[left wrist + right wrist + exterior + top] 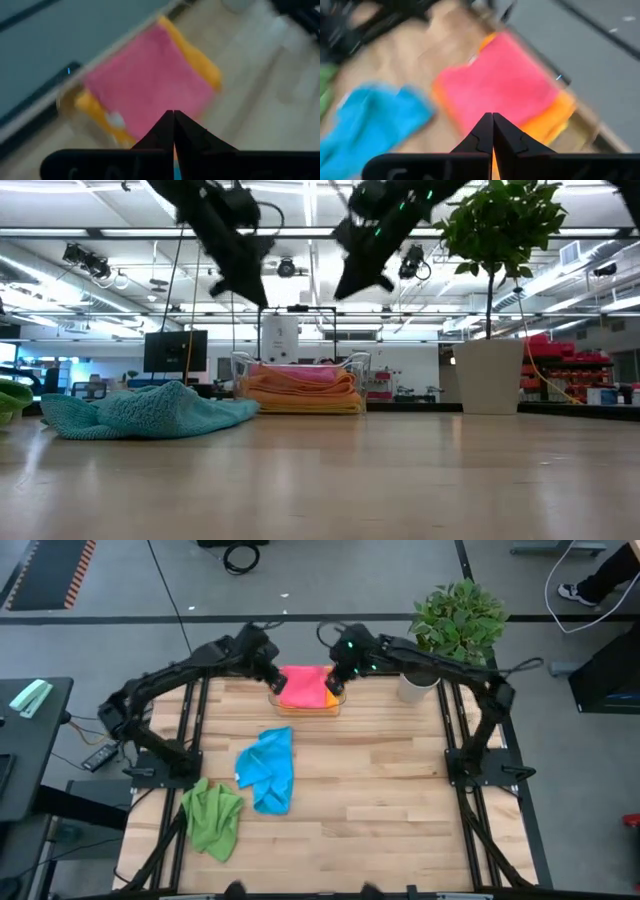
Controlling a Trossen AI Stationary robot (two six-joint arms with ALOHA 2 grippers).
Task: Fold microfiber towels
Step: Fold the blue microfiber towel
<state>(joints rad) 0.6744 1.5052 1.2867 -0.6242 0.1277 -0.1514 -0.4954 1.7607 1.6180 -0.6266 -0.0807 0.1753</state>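
At the far edge of the wooden surface (380, 800) a clear plastic tray (331, 706) holds a stack of folded microfiber towels, with a pink towel (303, 686) on top and orange towels (300, 392) beneath it, their edges showing along the sides. Both arms reach in over this tray from either side. The left hand (274, 679) hangs above the tray's left end and the right hand (335, 685) above its right end, each raised clear of the stack, as the level view across the surface shows. In each wrist view the two dark fingers (174, 131) meet tip to tip with nothing between them, so both hands are clenched empty; the right arm's fingers (493, 131) look the same. Nearer the middle of the surface a blue towel (268, 769) lies crumpled and unfolded, a small gap in front of the tray. A green towel (212, 817) lies bunched near the front left corner, just beside the blue one and possibly touching it, though the overhead view is too coarse to be sure. A potted plant (455, 625) in a white pot stands at the far right corner, near the tray.
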